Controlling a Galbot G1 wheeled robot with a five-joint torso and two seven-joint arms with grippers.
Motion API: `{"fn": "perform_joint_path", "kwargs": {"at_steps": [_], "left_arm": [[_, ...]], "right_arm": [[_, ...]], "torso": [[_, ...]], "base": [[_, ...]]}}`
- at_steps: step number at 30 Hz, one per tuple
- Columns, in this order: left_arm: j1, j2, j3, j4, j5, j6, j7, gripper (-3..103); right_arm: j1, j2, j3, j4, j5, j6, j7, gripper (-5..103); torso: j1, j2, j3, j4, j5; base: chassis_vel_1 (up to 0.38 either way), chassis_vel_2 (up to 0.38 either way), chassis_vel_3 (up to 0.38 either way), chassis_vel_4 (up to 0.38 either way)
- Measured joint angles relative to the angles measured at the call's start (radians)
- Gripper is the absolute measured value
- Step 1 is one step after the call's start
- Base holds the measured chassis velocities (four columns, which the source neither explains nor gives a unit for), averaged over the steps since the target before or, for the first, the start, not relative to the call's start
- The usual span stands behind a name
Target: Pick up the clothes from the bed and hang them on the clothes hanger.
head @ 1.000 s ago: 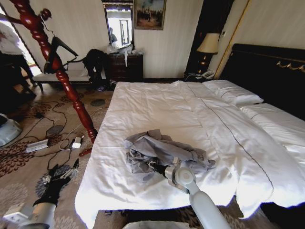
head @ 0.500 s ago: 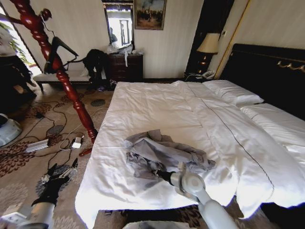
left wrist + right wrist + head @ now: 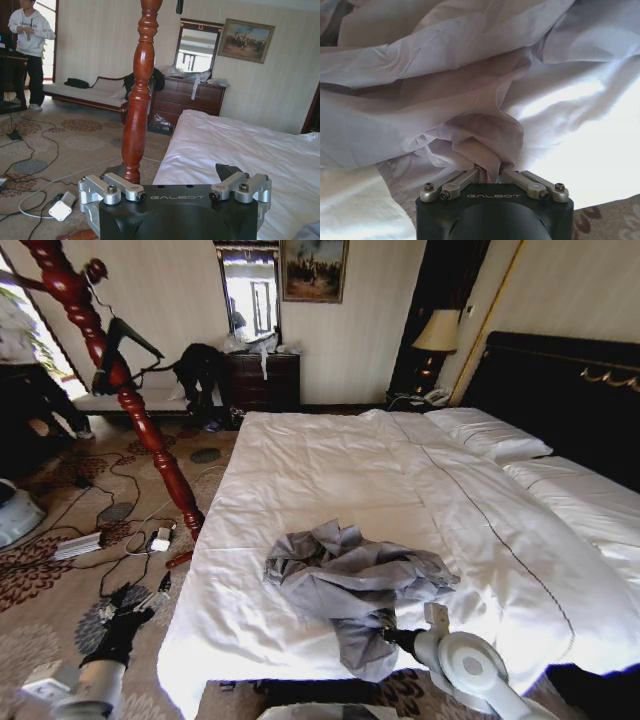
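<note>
Head view: the light grey-blue thin-fabric long-sleeved shirt (image 3: 352,585) lies crumpled on the near part of the very wide white-sheeted bed (image 3: 330,475), with one flap drawn toward the bed's near edge. At that flap sits the right hand (image 3: 388,636), black-tipped on a pale grey arm that comes up from the lower right. In the right wrist view the right hand (image 3: 490,172) has its two silver fingers (image 3: 462,181) pinched together on a gathered fold of the shirt (image 3: 420,100), so it is gripping the cloth; the white sheet (image 3: 570,115) shows bright beside the fold.

White pillows (image 3: 490,435) lie at the right side of the bed against the tall black headboard with gold trim (image 3: 570,385).

Off the bed's left side stands the glossy dark-red turned-wood coat stand (image 3: 120,390), and the slim black shoulder-shaped hanger with a silver hook (image 3: 122,340) hangs on it, well apart from the shirt.

Low at the left, over the patterned carpet (image 3: 50,580) strewn with cables, hangs the left hand (image 3: 125,615), black-gloved on its grey arm. In the left wrist view the left hand (image 3: 175,192) has its fingers spread wide apart and holds nothing, with the coat stand's post (image 3: 137,100) just ahead of it.
</note>
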Motion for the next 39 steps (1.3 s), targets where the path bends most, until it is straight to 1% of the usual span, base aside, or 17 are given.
{"fn": "perform_joint_path", "kwargs": {"at_steps": [1,2,3,8,11,13,14,17,20,22,27,30,31,32,33,35,39], "left_arm": [[0.0,0.0,0.0,0.0,0.0,0.0,0.0,100],[0.001,-0.001,0.0,0.005,-0.001,-0.003,0.002,100],[-0.002,0.003,0.002,0.011,-0.001,-0.004,0.001,100],[-0.009,0.013,0.001,0.015,-0.001,-0.003,-0.003,100],[-0.01,0.014,-0.001,0.015,-0.001,-0.002,-0.005,100],[-0.011,0.016,-0.001,0.016,-0.001,-0.001,-0.006,100],[-0.011,0.016,-0.001,0.016,-0.001,-0.001,-0.006,100],[-0.013,0.022,0.0,0.017,-0.001,0.001,-0.009,100],[-0.014,0.028,0.0,0.014,-0.001,0.004,-0.011,100],[-0.016,0.039,-0.004,0.014,-0.003,0.006,-0.012,100],[-0.023,0.052,-0.009,0.015,-0.009,0.01,-0.016,100],[-0.026,0.056,-0.009,0.016,-0.009,0.013,-0.017,100],[-0.027,0.057,-0.009,0.016,-0.009,0.014,-0.018,100],[-0.027,0.058,-0.009,0.016,-0.009,0.015,-0.018,100],[-0.027,0.058,-0.009,0.016,-0.009,0.015,-0.018,100],[-0.027,0.057,-0.01,0.02,-0.009,0.015,-0.018,100],[-0.021,0.054,-0.011,0.023,-0.008,0.012,-0.018,100]], "right_arm": [[0.0,0.0,0.0,0.0,0.0,0.0,0.0,-2],[-0.012,0.002,0.015,0.016,-0.032,0.0,-0.037,8],[-0.034,0.007,0.041,0.056,-0.158,-0.004,-0.106,19],[-0.107,-0.002,0.109,0.128,-0.197,-0.004,-0.113,41],[-0.152,-0.004,0.153,0.153,-0.196,-0.004,-0.1,41],[-0.191,-0.002,0.187,0.169,-0.203,-0.004,-0.102,58],[-0.191,-0.002,0.187,0.169,-0.203,-0.004,-0.102,58],[-0.222,0.02,0.216,0.197,-0.216,-0.003,-0.106,74],[-0.224,0.037,0.233,0.215,-0.224,-0.003,-0.102,80],[-0.23,0.049,0.259,0.227,-0.278,-0.002,-0.103,90],[-0.25,0.063,0.313,0.208,-0.424,0.009,-0.158,100],[-0.255,0.071,0.351,0.209,-0.4,0.021,-0.166,100],[-0.257,0.076,0.366,0.219,-0.34,0.042,-0.172,100],[-0.257,0.084,0.389,0.228,-0.219,0.066,-0.175,100],[-0.257,0.084,0.389,0.228,-0.219,0.066,-0.175,100],[-0.258,0.097,0.425,0.233,-0.004,0.052,-0.144,100],[-0.294,0.099,0.417,0.234,-0.084,0.025,-0.196,100]], "torso": [[0.0,0.0,0.0,0.0,0.0],[0.0,0.0,0.0,0.0001,0.0],[0.0,0.0,0.0,0.0002,-0.0001],[0.0,0.0,0.0,0.0,-0.0003],[0.0,0.0,0.0,0.0,-0.0003],[0.0,0.0,0.0,0.0,-0.0003],[0.0,0.0,0.0,0.0,-0.0003],[0.0,0.0,0.0,0.0,-0.0003],[0.0,0.0,0.0,0.0001,-0.0002],[0.0,0.0,0.0,0.0001,-0.0002],[0.0,0.0,0.0,-0.0001,-0.0001],[0.0,0.0,0.0,0.0,-0.0001],[0.0,0.0,0.0,-0.0001,0.0],[0.0,0.0,0.0,0.0,-0.0002],[0.0,0.0,0.0,0.0,-0.0002],[0.0,0.0,0.0,0.0002,-0.0004],[0.0,0.0,0.0,-0.0002,-0.0002]], "base": [[0.0,0.0,0.0,0.0],[0.0,0.0,0.0,0.0],[0.0,0.0,0.0,0.0],[0.0,0.0,0.0,0.0],[0.0,0.0,0.0,0.0],[0.0,0.0,0.0,0.0],[0.0,0.0,0.0,0.0],[0.0,0.0,0.0,0.0],[0.0,0.0,0.0,0.0],[0.0,0.0,0.0,0.0],[0.0,0.0,0.0,0.0],[0.0,0.0,0.0,0.0],[0.0,0.0,0.0,0.0],[0.0,0.0,0.0,0.0],[0.0,0.0,0.0,0.0],[0.0,0.0,0.0,0.0],[0.0,0.0,0.0,0.0]]}}
